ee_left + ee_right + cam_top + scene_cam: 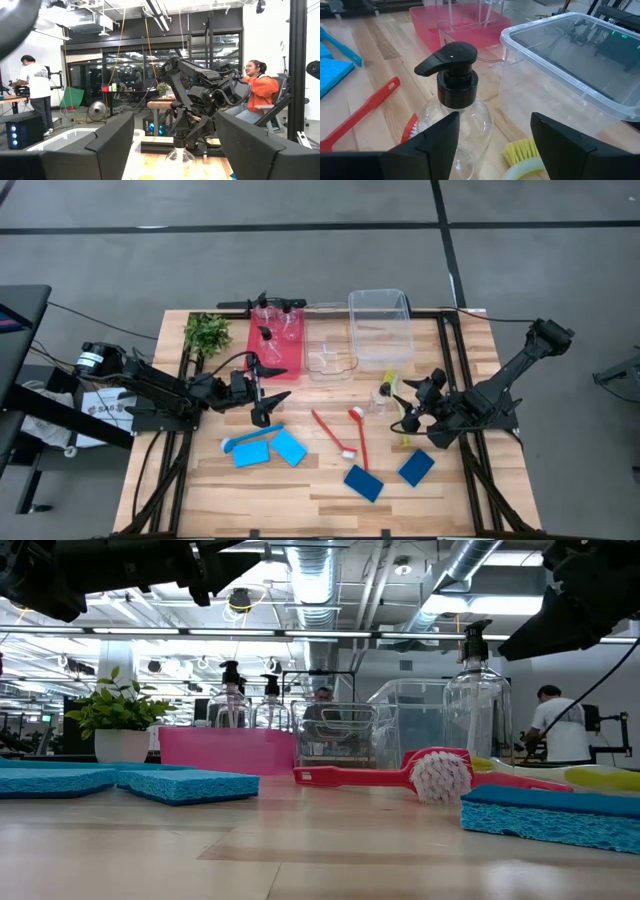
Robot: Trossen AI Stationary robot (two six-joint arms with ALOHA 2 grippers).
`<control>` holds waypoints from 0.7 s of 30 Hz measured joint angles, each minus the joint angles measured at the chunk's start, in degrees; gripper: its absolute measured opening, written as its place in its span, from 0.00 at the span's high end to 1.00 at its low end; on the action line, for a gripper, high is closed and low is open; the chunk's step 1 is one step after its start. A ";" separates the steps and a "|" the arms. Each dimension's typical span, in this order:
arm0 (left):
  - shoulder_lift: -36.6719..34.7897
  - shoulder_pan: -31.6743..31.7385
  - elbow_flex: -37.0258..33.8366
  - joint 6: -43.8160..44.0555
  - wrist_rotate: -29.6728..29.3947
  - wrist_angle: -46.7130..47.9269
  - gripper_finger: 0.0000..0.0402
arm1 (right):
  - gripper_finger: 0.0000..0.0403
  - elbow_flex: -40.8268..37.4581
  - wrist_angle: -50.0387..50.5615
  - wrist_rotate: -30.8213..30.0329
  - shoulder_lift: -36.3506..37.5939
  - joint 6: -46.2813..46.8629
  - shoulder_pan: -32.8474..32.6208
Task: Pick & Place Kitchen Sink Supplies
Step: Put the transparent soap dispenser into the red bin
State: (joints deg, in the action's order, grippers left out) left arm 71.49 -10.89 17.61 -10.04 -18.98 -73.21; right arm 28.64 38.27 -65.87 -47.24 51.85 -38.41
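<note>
Behind the wooden table [200, 500] an open workshop is showing, with people seated and standing well beyond it. On the boards the supplies are lying sorted loosely by kind, probably so each can be reached on its own: light-blue sponges [270, 448] towards the left, dark-blue sponges [364, 482] towards the right, two red brushes [340, 435] between them. Several pump bottles are already standing in the pink bin [273, 340], while the clear bin [380, 325] beside it is holding none.

One pump bottle [454, 100] is standing upright on the table just ahead of the right gripper [495, 145], whose jaws are spread wide with the left one in line with it, holding nothing. A yellow-green brush [522, 152] is lying close by. The left gripper [262, 402] is hovering above the sponges, claw wide and empty, arm reaching in low from the table's left edge.
</note>
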 joint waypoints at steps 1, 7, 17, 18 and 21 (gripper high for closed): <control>0.00 0.02 0.00 0.00 0.00 -0.01 0.30 | 0.41 0.00 -0.26 0.01 0.00 -0.59 0.00; -0.01 0.00 0.00 0.00 0.00 0.00 0.30 | 0.40 0.00 -4.62 0.05 0.00 -5.72 -0.13; 0.00 0.01 0.00 0.00 0.00 0.02 0.30 | 0.41 -2.28 -7.35 -0.20 0.00 -7.43 0.59; -0.01 0.01 0.00 0.00 0.00 0.02 0.30 | 0.41 -2.32 -7.37 -0.20 0.00 -7.43 0.83; -0.01 0.00 0.00 0.00 0.00 0.04 0.30 | 0.41 -2.32 -7.63 -0.24 0.00 -7.45 1.09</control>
State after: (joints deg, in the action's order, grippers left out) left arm 71.48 -10.88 17.61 -10.04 -18.98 -73.17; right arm 26.33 30.63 -66.11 -47.24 44.40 -37.32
